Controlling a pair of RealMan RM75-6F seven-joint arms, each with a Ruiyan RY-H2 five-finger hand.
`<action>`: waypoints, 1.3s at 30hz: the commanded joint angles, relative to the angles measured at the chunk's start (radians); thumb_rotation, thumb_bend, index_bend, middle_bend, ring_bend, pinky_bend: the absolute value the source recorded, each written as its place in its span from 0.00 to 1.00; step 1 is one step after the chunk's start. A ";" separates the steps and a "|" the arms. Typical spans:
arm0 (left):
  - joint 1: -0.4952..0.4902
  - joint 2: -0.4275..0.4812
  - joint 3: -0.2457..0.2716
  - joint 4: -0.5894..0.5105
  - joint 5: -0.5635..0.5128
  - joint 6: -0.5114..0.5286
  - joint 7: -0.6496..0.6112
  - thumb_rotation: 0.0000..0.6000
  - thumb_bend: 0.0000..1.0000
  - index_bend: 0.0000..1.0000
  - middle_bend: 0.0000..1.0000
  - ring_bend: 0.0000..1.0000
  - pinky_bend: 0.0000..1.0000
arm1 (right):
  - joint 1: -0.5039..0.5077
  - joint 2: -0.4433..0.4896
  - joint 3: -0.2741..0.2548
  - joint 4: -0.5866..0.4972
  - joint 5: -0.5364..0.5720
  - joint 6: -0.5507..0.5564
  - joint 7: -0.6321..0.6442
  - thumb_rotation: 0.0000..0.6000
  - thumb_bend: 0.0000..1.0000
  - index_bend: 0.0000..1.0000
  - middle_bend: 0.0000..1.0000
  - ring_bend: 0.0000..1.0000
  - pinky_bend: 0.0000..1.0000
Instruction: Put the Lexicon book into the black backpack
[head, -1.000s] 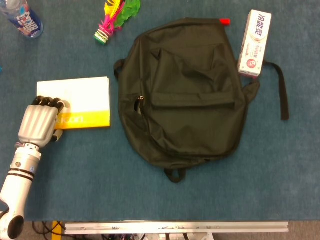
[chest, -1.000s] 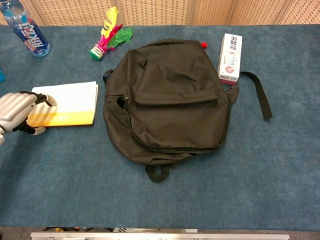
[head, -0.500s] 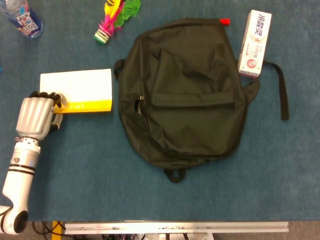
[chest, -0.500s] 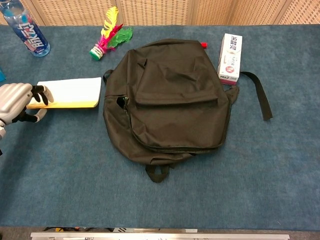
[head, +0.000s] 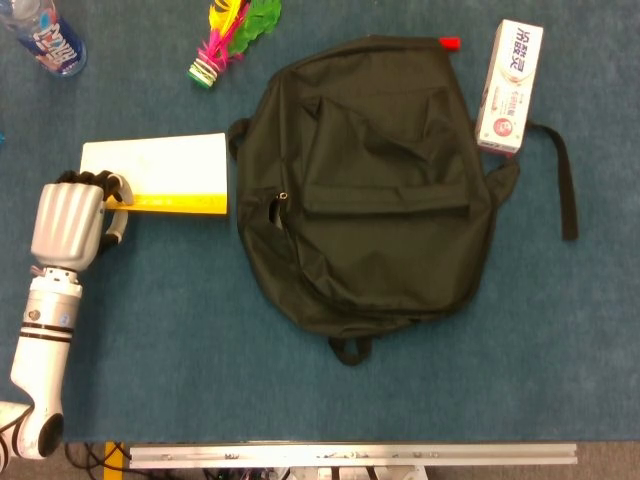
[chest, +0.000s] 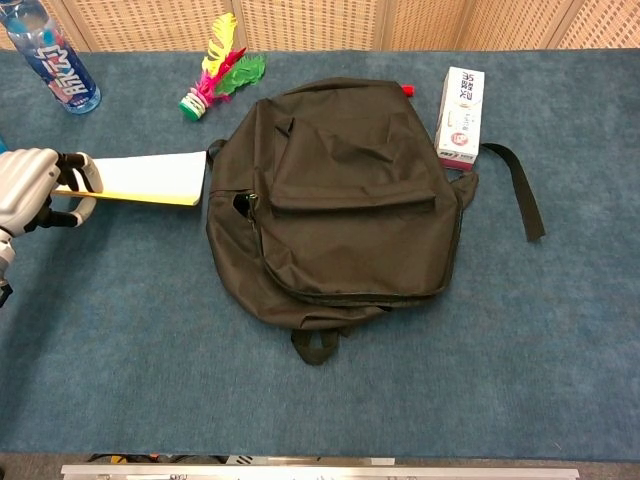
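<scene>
- Blue carpeted table (head: 150, 330); woven tan panel behind it in the chest view.
- Black backpack (head: 375, 180) lies flat at table centre, front pocket up, main zip appearing open; taken as landmark.
- Lexicon book (head: 155, 172), white cover with yellow edge, sits just left of the backpack, its right end near the backpack's side. It is tilted, near edge raised, as seen in the chest view.
- Left hand (head: 70, 222) grasps the book's left end, fingers curled over the top and thumb beneath.
- Right hand: not visible in either view.
- Toothpaste box (head: 510, 85) at the backpack's upper right, touching it.
- Feather shuttlecock (head: 225, 40) up-left of the backpack; water bottle (head: 45, 38) farther left.
</scene>
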 joint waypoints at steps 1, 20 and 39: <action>-0.002 -0.009 -0.002 0.025 0.021 0.033 -0.028 1.00 0.39 0.63 0.59 0.51 0.44 | -0.001 0.000 0.001 -0.001 -0.002 0.003 0.001 1.00 0.08 0.26 0.31 0.21 0.32; 0.036 0.041 0.006 0.058 0.165 0.364 -0.183 1.00 0.39 0.66 0.61 0.53 0.47 | 0.066 -0.002 -0.009 -0.093 -0.069 -0.068 -0.104 1.00 0.08 0.26 0.31 0.21 0.32; 0.097 0.195 0.035 -0.184 0.227 0.472 -0.146 1.00 0.39 0.67 0.62 0.53 0.47 | 0.302 -0.096 -0.048 -0.243 -0.176 -0.401 -0.224 1.00 0.00 0.26 0.31 0.21 0.32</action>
